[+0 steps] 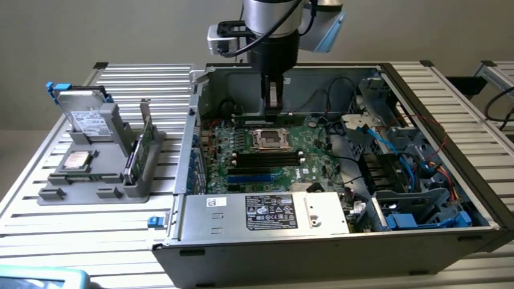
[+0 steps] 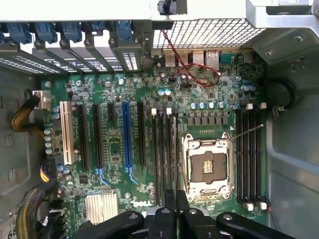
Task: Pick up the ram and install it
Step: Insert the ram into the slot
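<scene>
Hand [image 1: 275, 107] looks pinched tight on the ram [image 1: 259, 114], low over the motherboard [image 2: 119, 164], empty CPU socket [image 2: 207, 167] just beside it.

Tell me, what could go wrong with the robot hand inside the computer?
The gripper hangs over the motherboard, right beside the empty processor socket; a small slip could bump the socket's bare middle. The black memory slots sit packed close together, so a stick pushed down there could land crooked or in the wrong one.
</scene>
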`<action>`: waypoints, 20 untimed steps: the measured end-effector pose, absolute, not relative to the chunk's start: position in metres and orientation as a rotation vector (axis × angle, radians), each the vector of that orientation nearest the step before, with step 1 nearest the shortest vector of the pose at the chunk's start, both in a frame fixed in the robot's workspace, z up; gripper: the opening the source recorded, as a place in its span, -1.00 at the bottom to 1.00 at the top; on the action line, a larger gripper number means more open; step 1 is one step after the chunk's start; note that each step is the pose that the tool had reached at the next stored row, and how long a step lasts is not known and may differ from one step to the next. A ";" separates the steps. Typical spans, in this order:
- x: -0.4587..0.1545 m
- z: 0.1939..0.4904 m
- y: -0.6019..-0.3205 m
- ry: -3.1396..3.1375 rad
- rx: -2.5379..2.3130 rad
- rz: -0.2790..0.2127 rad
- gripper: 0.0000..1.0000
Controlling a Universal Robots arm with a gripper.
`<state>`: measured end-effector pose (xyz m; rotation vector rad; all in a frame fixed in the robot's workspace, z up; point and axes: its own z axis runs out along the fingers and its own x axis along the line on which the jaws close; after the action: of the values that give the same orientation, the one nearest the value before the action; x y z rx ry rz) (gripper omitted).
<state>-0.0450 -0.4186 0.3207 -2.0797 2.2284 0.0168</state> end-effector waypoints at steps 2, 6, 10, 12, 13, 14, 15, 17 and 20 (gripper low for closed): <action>-0.045 0.317 -0.420 2.234 -2.074 0.017 -0.74; -0.045 0.310 -0.420 2.234 -2.073 0.017 -0.74; -0.045 0.307 -0.420 2.235 -2.071 0.016 -0.74; -0.045 0.304 -0.420 2.235 -2.071 0.016 -0.74; -0.045 0.302 -0.420 2.235 -2.071 0.016 -0.74; -0.045 0.300 -0.420 2.235 -2.071 0.016 -0.74; -0.045 0.298 -0.420 2.235 -2.071 0.016 -0.74; -0.045 0.295 -0.420 2.235 -2.071 0.016 -0.74; -0.045 0.289 -0.420 2.236 -2.071 0.016 -0.74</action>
<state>-0.0450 -0.4197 0.2891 -2.0707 2.2356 0.0160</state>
